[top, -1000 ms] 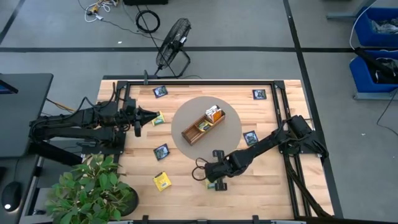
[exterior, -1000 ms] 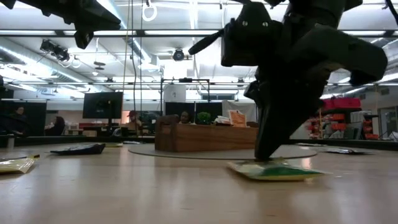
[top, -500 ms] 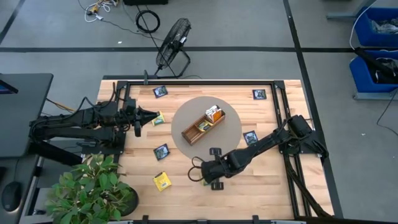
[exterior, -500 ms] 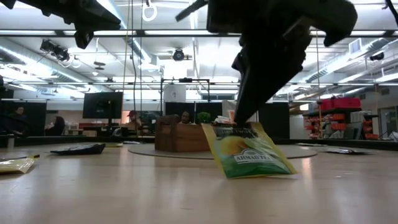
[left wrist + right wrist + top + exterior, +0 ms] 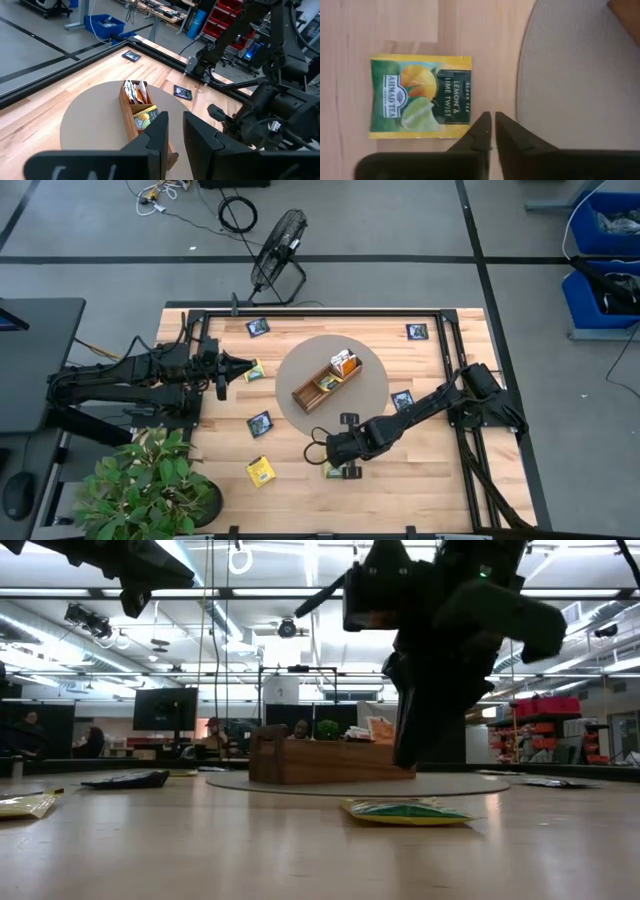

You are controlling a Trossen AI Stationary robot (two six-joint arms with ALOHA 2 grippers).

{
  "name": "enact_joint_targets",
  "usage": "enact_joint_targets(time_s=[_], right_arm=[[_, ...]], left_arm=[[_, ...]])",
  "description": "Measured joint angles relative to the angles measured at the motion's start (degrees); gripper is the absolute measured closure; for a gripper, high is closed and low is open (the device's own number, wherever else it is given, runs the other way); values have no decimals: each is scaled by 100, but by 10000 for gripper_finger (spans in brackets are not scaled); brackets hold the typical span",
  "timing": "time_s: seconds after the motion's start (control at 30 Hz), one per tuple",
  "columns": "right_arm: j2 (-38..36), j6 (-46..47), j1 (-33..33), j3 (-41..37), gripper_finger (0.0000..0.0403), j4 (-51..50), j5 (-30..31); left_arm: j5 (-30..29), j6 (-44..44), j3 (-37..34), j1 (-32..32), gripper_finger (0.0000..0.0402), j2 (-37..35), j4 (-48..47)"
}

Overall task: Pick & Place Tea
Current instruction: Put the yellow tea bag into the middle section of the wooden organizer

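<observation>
Green tea packet [image 5: 419,96] dropped flat, right jaws [image 5: 490,125] nearly closed above

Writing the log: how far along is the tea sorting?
Done: a few packets sit in the tray. In hand: nothing; the right pincer hangs shut over the green packet, flat on the table. To do: that one and six loose packets. The left pincer waits at its edge.

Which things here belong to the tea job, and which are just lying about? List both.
Job: lemon-lime tea packet flat on the table by the right gripper; navy packet; yellow packet; wooden tray.
Lying about: fan; potted plant; blue bins.
</observation>
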Motion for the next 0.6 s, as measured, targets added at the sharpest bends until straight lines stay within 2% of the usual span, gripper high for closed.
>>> enact_joint_targets(time_s=[0.23,0.43,0.5,0.6], right_arm=[[0,809,69,2,266,947,-829],[0,1118,151,-228,153,1016,-717],[0,1132,123,-326,132,1022,-750],[0,1124,84,-426,123,1076,-762]], left_arm=[[0,-2,0,-1,342,0,0],[0,2,0,0,342,0,0],[0,2,0,-1,342,0,0],[0,2,0,0,342,0,0]])
